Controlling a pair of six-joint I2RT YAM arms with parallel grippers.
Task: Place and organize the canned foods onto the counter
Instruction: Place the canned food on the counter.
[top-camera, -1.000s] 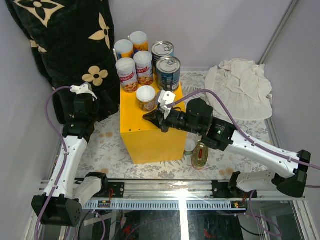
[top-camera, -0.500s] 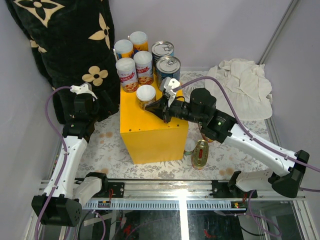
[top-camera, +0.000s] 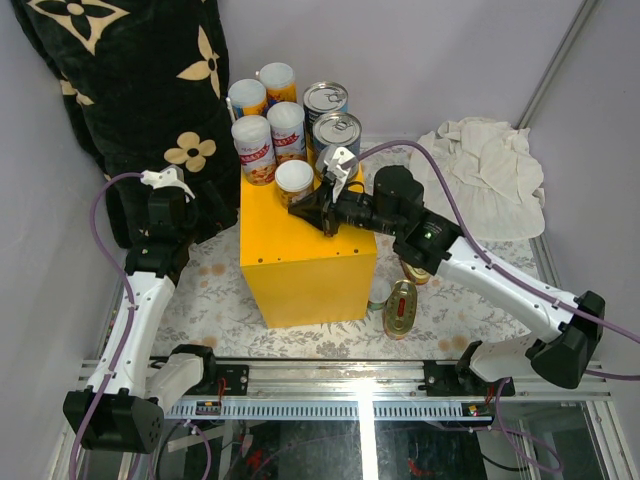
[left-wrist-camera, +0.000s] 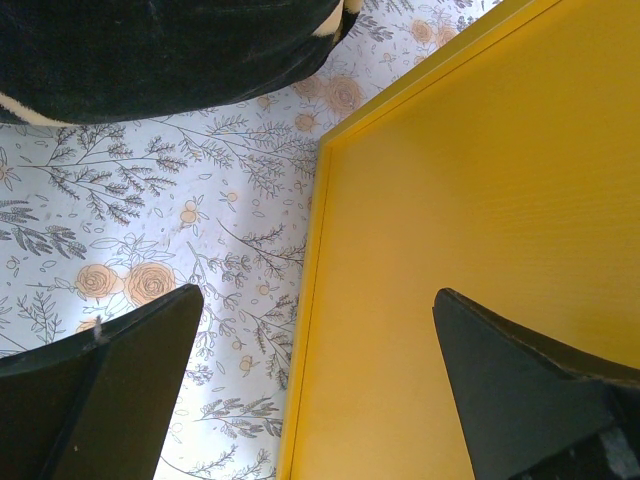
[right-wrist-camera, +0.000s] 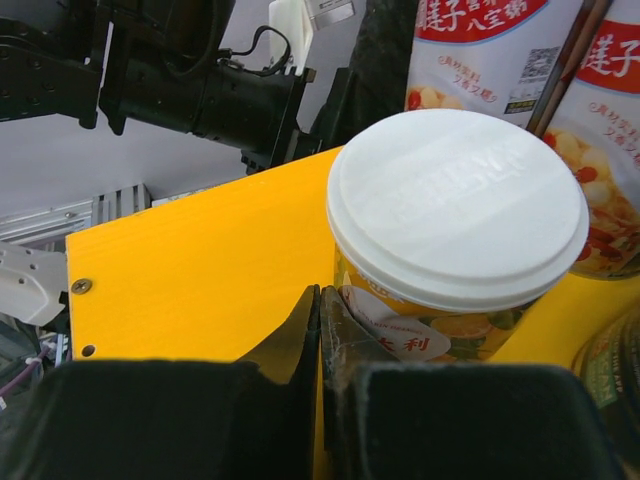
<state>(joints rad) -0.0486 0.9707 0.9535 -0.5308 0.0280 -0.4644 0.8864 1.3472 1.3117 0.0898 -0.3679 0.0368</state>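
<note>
We see the counter (top-camera: 300, 255) on the table (top-camera: 220, 290). On the counter's far half stand the slim cans (top-camera: 253, 145), with the wide cans (top-camera: 337, 135) right of them. An oval tin (top-camera: 401, 306) lies just off the counter's near right corner. The pillow (top-camera: 130, 90) sits left of the counter, and the cloth (top-camera: 480, 175) well to its right.
</note>
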